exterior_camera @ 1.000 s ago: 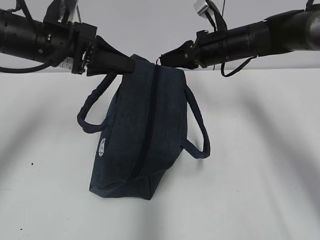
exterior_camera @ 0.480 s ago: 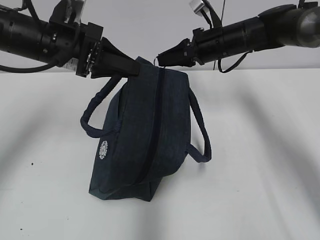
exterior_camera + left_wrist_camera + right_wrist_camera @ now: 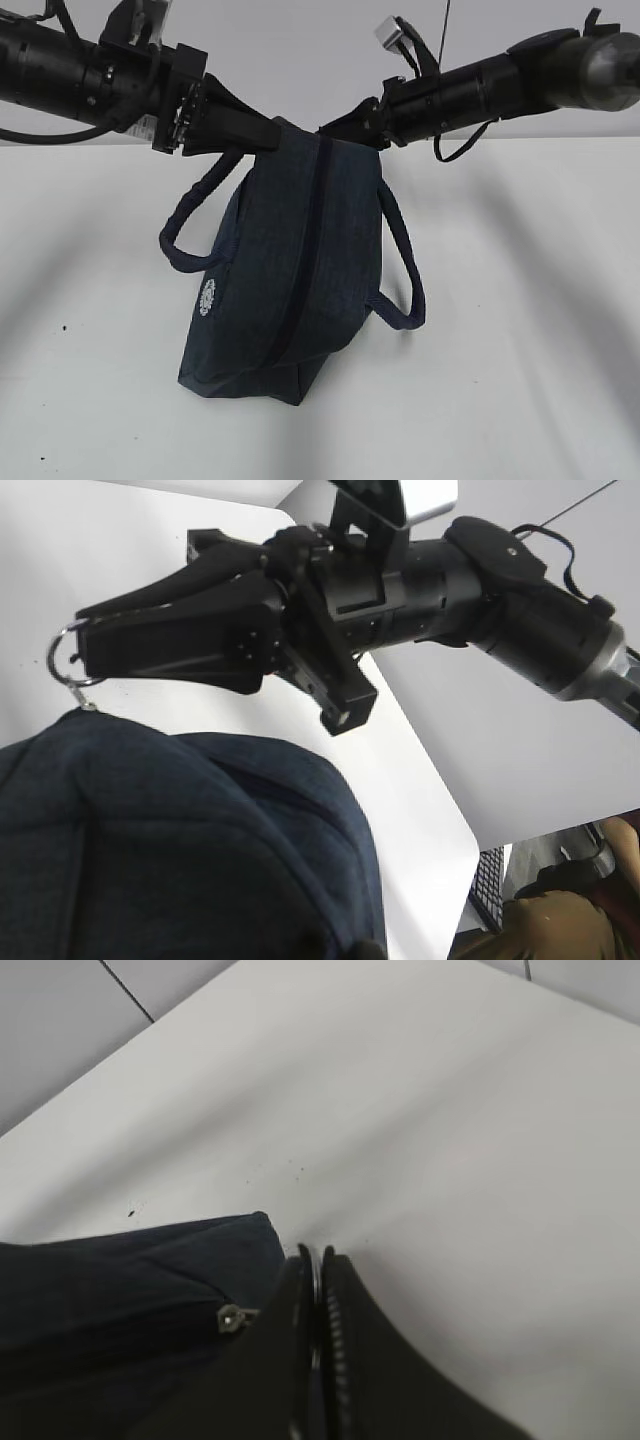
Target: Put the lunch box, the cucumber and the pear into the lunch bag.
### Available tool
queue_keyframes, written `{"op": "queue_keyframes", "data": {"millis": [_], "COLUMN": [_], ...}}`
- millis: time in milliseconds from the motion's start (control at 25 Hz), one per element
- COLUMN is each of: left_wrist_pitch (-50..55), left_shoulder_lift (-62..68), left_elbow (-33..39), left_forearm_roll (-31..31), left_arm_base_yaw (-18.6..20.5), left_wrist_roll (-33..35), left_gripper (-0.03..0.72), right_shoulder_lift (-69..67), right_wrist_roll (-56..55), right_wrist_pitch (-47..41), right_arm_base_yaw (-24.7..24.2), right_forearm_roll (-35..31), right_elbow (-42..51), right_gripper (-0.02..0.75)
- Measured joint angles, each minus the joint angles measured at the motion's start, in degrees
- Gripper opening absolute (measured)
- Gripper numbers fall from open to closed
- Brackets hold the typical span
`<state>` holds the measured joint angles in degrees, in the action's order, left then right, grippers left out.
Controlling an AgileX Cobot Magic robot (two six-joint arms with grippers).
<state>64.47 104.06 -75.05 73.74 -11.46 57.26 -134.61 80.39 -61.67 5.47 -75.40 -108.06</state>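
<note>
The lunch bag point(image 3: 290, 270) sits nearest, its flat bottom corner on the white table point(image 3: 520, 330), the body leaning up and back so the dark zipper line point(image 3: 305, 250) runs from the base to the top edge. Both looped handles point(image 3: 405, 265) hang slack at its sides, which tells me nobody is carrying it by them; it is being stretched from the far top edge instead.

Up there the left gripper point(image 3: 262, 132) is clenched on the fabric at the bag's top corner, seemingly to anchor that end. From the other side the right gripper point(image 3: 335, 125) comes in, its jaws pressed together on the silver ring pull point(image 3: 62, 662); the left wrist view shows the ring poking out from between the black fingers, linked down to the cloth. I judge the pair are set this way so one holds the bag taut while the other draws the slider along.

The zipper looks closed along its visible length. The lunch box, cucumber and pear appear in no view, so whether they are inside I cannot tell.
</note>
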Motion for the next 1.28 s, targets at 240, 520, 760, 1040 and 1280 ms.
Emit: {"op": "queue_keyframes", "data": {"millis": [240, 520, 760, 1040, 1280], "left_wrist_pitch": [-1.7, -2.1, -2.1, -2.3, -6.5], "left_shoulder_lift": [0.0, 0.0, 0.0, 0.0, -0.2], "left_elbow": [0.0, 0.0, 0.0, 0.0, -0.2], "left_forearm_roll": [0.4, 0.4, 0.3, 0.0, 1.0], "left_arm_base_yaw": [0.0, 0.0, 0.0, -0.1, -0.1], "left_wrist_roll": [-0.1, -0.1, -0.2, -0.2, -0.1], "left_gripper": [0.004, 0.004, 0.004, 0.052, 0.297], "right_shoulder_lift": [-2.1, -2.1, -2.3, -3.0, -2.8], "right_wrist_roll": [-1.9, -2.3, -2.9, -3.0, -4.4], "right_wrist_pitch": [1.5, 2.2, 2.5, 4.6, 4.6], "right_arm_base_yaw": [0.1, 0.1, 0.1, -0.3, -0.7], "right_forearm_roll": [-0.5, -0.8, -3.6, -3.8, -4.2], "right_elbow": [0.0, 0.0, 0.0, 0.0, 0.0], "right_gripper": [0.006, 0.006, 0.022, 0.256, 0.452]}}
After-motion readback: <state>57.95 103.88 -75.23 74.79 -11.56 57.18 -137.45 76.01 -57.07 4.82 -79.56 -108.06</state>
